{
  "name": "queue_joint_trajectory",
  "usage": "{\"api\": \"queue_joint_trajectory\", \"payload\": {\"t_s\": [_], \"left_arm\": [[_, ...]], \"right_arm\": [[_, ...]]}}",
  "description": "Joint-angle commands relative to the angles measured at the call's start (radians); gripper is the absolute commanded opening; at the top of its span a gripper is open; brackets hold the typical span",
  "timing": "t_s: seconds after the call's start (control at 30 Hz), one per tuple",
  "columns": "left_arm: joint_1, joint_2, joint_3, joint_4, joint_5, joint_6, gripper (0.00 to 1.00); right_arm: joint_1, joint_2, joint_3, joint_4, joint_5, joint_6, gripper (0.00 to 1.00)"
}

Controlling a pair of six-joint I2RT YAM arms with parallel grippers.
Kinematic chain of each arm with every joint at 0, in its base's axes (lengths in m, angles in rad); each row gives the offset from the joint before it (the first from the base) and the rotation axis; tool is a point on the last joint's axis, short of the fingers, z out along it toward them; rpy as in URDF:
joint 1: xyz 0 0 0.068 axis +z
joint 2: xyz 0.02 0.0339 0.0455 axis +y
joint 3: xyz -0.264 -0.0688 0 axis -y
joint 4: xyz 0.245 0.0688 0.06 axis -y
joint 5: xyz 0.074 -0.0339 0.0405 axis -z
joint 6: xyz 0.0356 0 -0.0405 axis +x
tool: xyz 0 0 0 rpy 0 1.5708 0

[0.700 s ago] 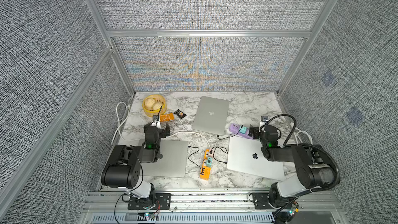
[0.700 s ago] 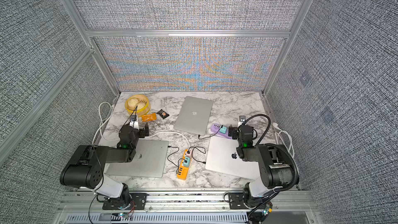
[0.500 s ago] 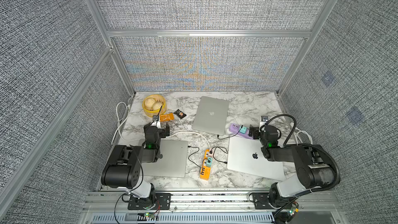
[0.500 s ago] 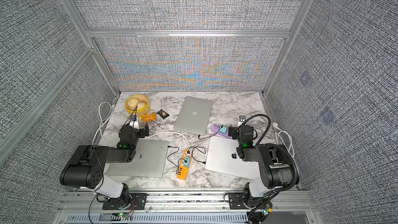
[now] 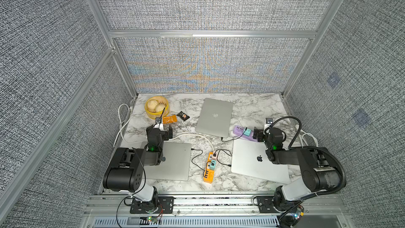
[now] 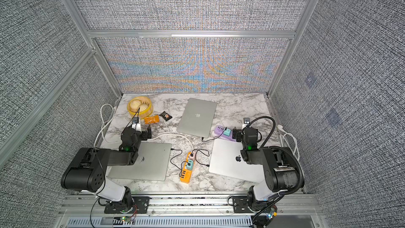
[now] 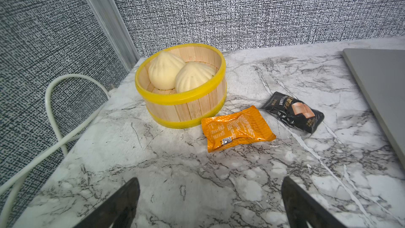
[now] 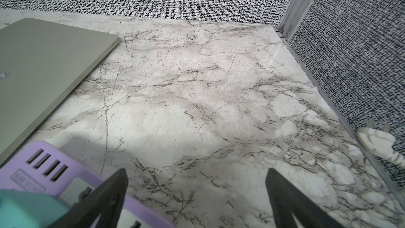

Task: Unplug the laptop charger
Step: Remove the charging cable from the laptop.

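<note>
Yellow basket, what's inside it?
Two pale, pleated buns sit side by side inside the yellow basket. A little of its wooden floor shows beside them. Anything under the buns is covered, so I cannot tell.

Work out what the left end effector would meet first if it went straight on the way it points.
Probably the orange packet, which lies just ahead of the open left end effector, with the steamer basket behind it. Height is unclear, so it could pass over the packet.

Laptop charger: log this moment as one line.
left gripper open | right gripper open, near purple power strip | teal charger plugged in
</note>
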Motion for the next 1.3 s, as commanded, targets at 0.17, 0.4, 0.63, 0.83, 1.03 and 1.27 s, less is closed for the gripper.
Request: {"api": "queue_joint_trajectory", "payload": {"t_s": [0.17,0.4,0.63,0.83,1.03,1.27], "left_arm": [[0.002,-0.006,0.003,0.002,0.007,0.002,1.00],[-0.005,-0.168,0.005,-0.121,-0.038,0.005,1.00],[-0.009,-0.458,0.198,-0.724,-0.023,-0.116,1.00],[-0.010,-0.544,0.362,-1.152,0.045,-0.321,1.00],[-0.009,-0.527,0.414,-1.368,0.227,-0.591,1.00],[-0.009,-0.477,0.300,-1.292,0.503,-0.853,0.93]], "right_arm": [[-0.001,-0.006,-0.005,0.023,-0.002,0.006,0.99],[0.003,-0.156,-0.090,0.040,0.028,0.003,0.99],[0.009,-0.468,-0.058,-0.279,0.181,0.020,0.99],[0.092,-0.617,0.155,-0.654,0.238,0.017,0.99],[0.301,-0.511,0.462,-0.991,0.214,-0.055,0.99],[0.565,-0.270,0.736,-1.154,-0.063,-0.106,0.99]]}}
